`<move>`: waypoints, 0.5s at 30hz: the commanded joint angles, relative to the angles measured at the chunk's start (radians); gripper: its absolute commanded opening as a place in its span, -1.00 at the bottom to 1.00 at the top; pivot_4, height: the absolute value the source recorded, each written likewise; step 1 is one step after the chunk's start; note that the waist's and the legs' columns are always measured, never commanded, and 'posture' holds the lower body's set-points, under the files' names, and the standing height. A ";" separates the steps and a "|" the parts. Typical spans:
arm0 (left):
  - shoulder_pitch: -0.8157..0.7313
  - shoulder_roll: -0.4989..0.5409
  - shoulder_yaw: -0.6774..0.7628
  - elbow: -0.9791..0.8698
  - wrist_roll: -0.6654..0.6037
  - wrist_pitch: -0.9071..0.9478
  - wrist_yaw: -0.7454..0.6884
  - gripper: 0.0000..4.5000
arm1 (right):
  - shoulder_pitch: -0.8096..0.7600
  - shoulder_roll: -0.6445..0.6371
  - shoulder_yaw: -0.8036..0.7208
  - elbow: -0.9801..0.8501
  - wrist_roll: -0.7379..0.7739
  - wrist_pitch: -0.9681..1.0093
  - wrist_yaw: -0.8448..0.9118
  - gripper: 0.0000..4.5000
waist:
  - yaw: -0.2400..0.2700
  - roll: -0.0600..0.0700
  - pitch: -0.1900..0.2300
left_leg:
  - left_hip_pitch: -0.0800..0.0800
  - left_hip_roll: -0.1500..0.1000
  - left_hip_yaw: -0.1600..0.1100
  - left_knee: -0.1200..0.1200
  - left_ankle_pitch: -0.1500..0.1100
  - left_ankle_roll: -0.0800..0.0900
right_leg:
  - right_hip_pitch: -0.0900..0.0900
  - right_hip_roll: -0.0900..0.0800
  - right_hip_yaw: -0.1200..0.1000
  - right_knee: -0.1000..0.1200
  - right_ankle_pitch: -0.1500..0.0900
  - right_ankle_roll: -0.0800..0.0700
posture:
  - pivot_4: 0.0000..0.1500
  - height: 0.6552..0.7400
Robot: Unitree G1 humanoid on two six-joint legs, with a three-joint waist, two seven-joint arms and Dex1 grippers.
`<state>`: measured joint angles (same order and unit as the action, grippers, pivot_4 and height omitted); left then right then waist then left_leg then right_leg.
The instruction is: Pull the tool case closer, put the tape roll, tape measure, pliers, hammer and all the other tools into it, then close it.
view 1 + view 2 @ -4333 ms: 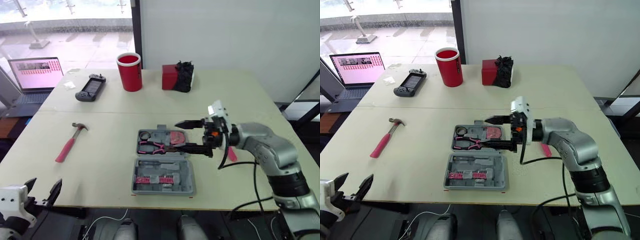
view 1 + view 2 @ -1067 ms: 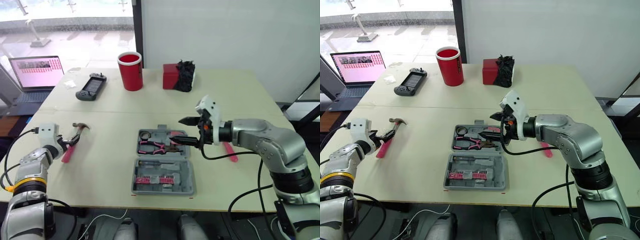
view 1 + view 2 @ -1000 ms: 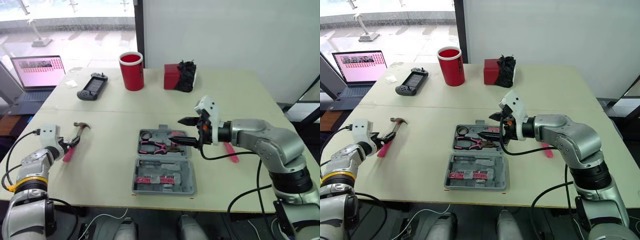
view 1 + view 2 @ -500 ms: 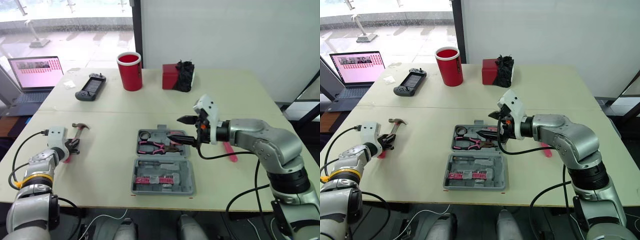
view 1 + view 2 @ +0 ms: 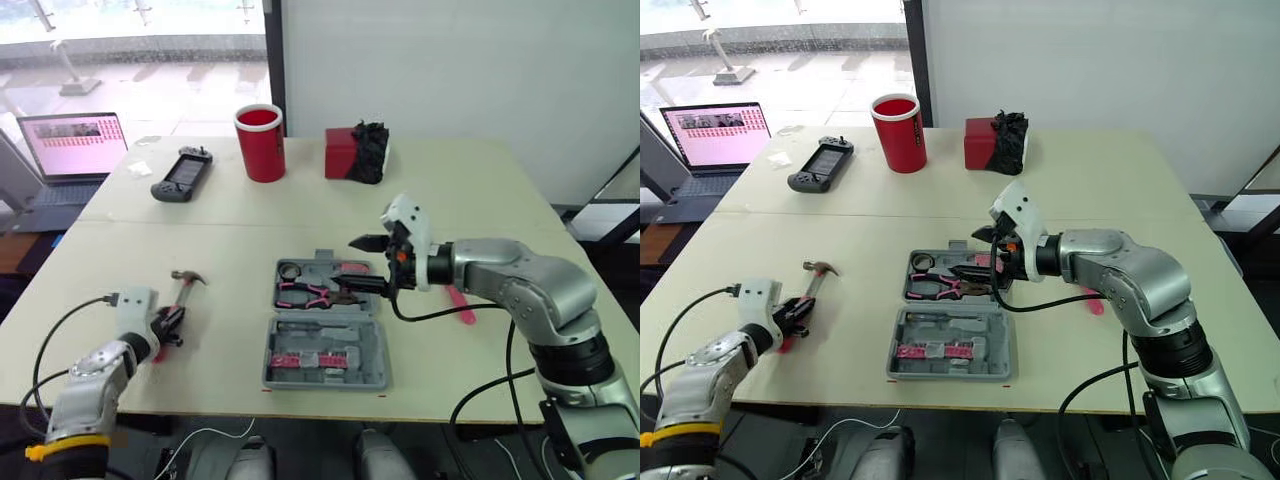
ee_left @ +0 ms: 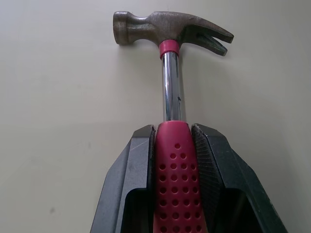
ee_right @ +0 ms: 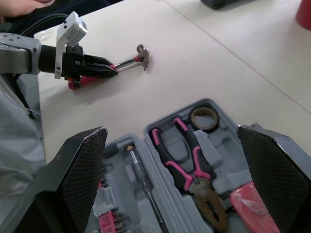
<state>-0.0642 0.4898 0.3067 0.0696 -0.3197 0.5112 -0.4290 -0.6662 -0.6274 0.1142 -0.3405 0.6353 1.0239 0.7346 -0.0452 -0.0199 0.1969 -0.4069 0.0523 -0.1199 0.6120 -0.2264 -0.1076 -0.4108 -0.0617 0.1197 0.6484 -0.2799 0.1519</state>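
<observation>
table [image 5: 480, 190]: left end effector [image 6: 174, 131] clamps one hammer [image 6: 171, 82]; right end effector [image 5: 351, 262] gapes, seemingly empty.

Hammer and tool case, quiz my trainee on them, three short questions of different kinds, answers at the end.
1. True or false: the left tool is shut on the hammer by its red handle.
2. Which of these lies in the open tool case? A) pliers B) hammer C) red cup
3. Fill in: the right tool, above the tool case, is ____ (open or shut).

Key: 1 true; 2 A; 3 open.
</observation>
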 commanded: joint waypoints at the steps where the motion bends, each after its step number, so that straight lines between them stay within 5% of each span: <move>1: 0.021 0.010 0.035 -0.041 -0.020 0.038 0.014 -0.09 | -0.024 0.003 -0.004 -0.002 -0.004 -0.021 0.015 1.00 | 0.000 0.000 0.000 | 0.000 0.000 0.000 0.001 0.000 0.000 | 0.000 0.000 0.000 -0.001 0.000 0.000 | 1.00 1.00; 6: -0.056 0.028 0.044 -0.026 -0.026 0.042 0.018 0.99 | -0.032 0.010 0.002 0.009 -0.013 -0.026 0.023 1.00 | 0.000 0.000 0.000 | 0.000 0.000 0.000 0.000 0.000 0.000 | 0.000 0.000 0.000 -0.001 -0.001 -0.003 | 1.00 1.00; 15: -0.230 0.047 -0.032 0.075 0.034 0.073 0.036 0.99 | -0.038 0.027 0.003 0.007 -0.016 -0.016 0.019 1.00 | -0.003 0.000 0.000 | -0.001 0.000 0.000 0.000 0.000 0.000 | 0.000 0.000 0.000 -0.002 0.000 0.000 | 1.00 1.00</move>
<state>-0.2941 0.5159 0.2794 0.1294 -0.3091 0.6007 -0.4000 -0.6813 -0.6065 0.1312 -0.3142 0.6138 1.0180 0.7534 -0.0482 -0.0200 0.1970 -0.4077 0.0519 -0.1198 0.6124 -0.2264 -0.1077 -0.4106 -0.0618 0.1196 0.6465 -0.2798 0.1523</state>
